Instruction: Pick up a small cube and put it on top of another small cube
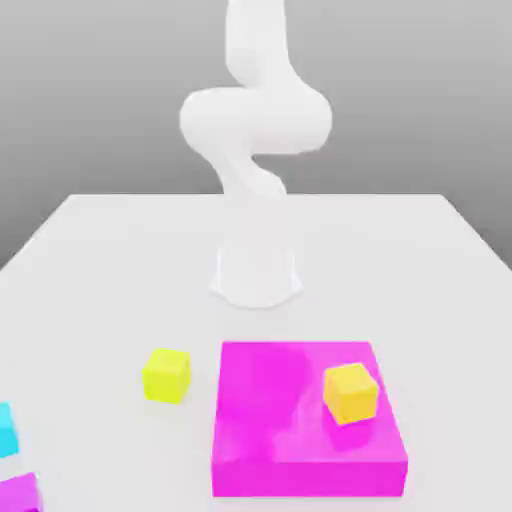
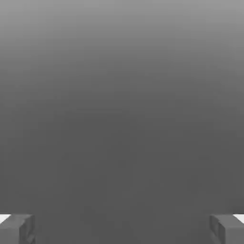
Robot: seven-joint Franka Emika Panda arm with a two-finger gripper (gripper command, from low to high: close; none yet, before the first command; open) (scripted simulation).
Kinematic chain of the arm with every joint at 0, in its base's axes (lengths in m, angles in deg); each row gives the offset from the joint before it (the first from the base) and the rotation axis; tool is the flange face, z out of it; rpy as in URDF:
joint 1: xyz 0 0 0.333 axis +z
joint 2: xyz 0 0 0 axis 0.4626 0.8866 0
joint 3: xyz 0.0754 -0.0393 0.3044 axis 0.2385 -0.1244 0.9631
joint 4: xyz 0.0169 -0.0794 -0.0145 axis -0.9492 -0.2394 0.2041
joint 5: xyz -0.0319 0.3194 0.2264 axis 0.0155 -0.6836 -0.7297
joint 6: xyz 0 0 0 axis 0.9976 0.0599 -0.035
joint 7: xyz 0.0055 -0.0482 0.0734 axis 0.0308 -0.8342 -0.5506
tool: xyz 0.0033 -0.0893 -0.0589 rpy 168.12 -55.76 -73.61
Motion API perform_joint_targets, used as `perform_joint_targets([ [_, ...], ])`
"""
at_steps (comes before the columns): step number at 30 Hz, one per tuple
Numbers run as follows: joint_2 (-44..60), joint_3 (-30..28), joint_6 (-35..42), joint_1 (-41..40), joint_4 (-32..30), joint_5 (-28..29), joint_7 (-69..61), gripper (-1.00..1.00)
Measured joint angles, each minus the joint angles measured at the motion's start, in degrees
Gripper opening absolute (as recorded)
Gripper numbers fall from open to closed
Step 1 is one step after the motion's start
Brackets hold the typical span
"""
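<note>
With the end effector (image 2: pixel 122 229) spread wide and empty, picking up seems the step in hand, so the next move calls for reaching the yellow cube (image 1: pixel 167 376) out on the open tabletop, beside the magenta block (image 1: pixel 310 478) bearing an orange cube (image 1: pixel 351 394).

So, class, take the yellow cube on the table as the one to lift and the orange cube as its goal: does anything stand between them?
Only the magenta block's raised edge: the orange cube sits on top of it, so the yellow cube should probably be lifted above that.
</note>
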Motion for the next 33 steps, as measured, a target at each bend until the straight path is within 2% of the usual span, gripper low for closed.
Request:
perform_joint_targets([
  [9,14.62,-4.58,-12.78,-5.68,-16.7,4.1,-2.07,0.0],
  [16,28.5,-10.57,-24.56,-10.08,-31.06,5.63,-5.56,0.0],
  [19,40.26,-12.11,-33.58,-10.71,-33.77,1.31,-10.1,0.0],
  [22,47.79,-7.74,-39.62,-13.34,-33.28,-6.03,-15.5,0.0],
  [24,52.02,-2.69,-43.14,-17.93,-32.65,-8.39,-17.34,0.0],
  [25,53.85,-0.75,-44.7,-19.93,-32.39,-8.5,-17.54,-1.0],
  [31,54.76,0.22,-45.43,-20.96,-32.26,-8.4,-17.48,-1.0],
  [33,52.89,-1.35,-43.87,-19.52,-32.56,-7.65,-16.8,-1.0],
])
